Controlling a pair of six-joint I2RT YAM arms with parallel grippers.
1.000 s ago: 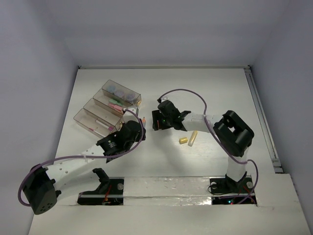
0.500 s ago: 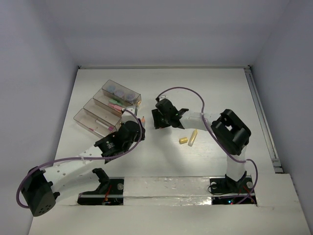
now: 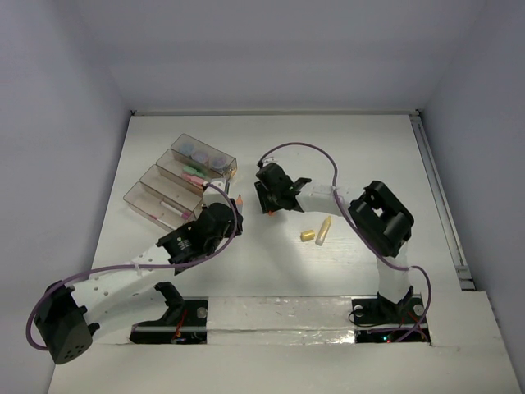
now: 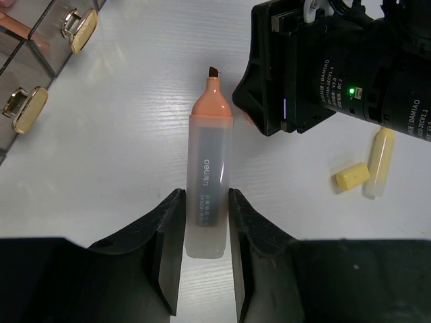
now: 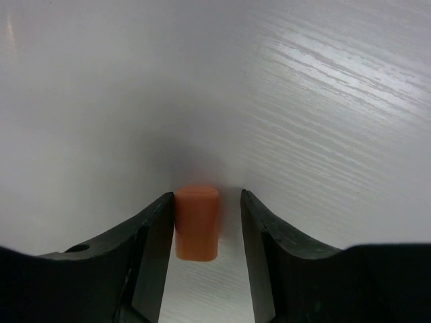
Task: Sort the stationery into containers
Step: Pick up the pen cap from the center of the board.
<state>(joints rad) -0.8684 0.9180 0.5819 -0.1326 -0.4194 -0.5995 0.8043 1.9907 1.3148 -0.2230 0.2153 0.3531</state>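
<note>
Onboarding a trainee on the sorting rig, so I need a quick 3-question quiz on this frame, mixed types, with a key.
1. True or false: the orange marker in the left pincer is capped.
2. What sits between the fingers of the right pincer? A) orange cap B) blue disc C) white pen
3. Fill in: the yellow marker lies on the ____, not in a box.

Key: 1. False, its tip is bare. 2. A. 3. table.
</note>
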